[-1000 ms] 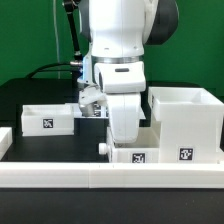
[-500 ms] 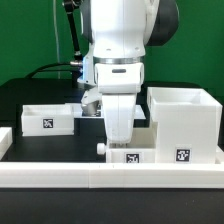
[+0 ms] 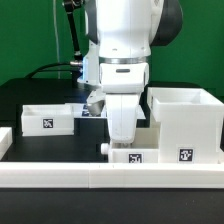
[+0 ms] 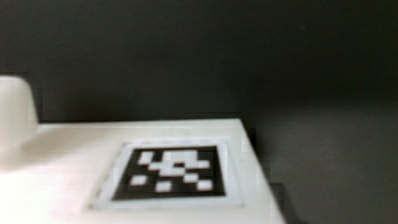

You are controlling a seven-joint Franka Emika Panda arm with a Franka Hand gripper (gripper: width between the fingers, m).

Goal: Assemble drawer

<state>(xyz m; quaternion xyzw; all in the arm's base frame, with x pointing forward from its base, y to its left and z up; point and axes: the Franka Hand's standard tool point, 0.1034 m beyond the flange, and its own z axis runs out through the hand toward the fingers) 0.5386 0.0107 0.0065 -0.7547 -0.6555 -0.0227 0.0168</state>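
Note:
The tall white box casing (image 3: 185, 122) stands at the exterior view's right, its tag facing front. One small tray (image 3: 45, 118) lies at the left. The second tray (image 3: 137, 156), with its knob (image 3: 103, 148), lies just behind the front rail, beside the casing. My gripper (image 3: 124, 143) is down on this tray, and the hand's white body hides its fingers. In the wrist view a white tagged face (image 4: 178, 172) of the tray fills the lower part, very close and blurred, and the fingers do not show clearly.
The long low white border rail (image 3: 100, 178) runs along the front. Another white piece (image 3: 5, 141) sits at the far left edge. A black mat (image 3: 40, 95) covers the table. Dark cables (image 3: 66, 50) hang behind the arm.
The hand shifted slightly toward the exterior view's left, then back right. The tray under it shifted a little with it. The casing did too; the left tray stayed put.

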